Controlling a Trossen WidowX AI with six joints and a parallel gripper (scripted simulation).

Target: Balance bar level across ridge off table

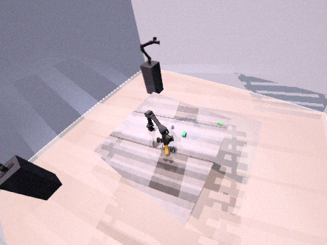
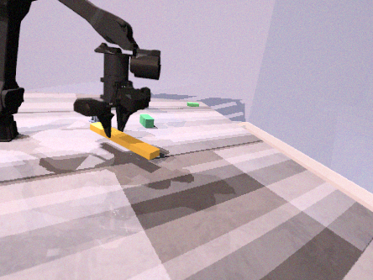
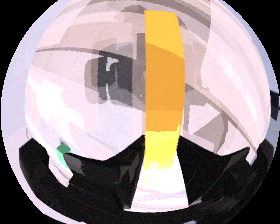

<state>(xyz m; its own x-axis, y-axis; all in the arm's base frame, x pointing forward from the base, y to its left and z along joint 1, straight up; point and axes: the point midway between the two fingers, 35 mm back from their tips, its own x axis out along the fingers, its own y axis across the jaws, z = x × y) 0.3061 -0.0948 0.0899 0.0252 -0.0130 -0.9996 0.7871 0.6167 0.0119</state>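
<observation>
The orange bar is held a little above the striped table, its length running away from the arm. My gripper reaches straight down and is shut on the bar near the end closest to the arm's base, one finger on each long side. A small green block stands a short way behind the bar, apart from it. A flatter green piece lies further back. I cannot tell which of them is the ridge.
The arm's base stands at the left. A black box carrying a camera arm is at the back, and another black box at the front left. A raised pale rim edges the table on the right.
</observation>
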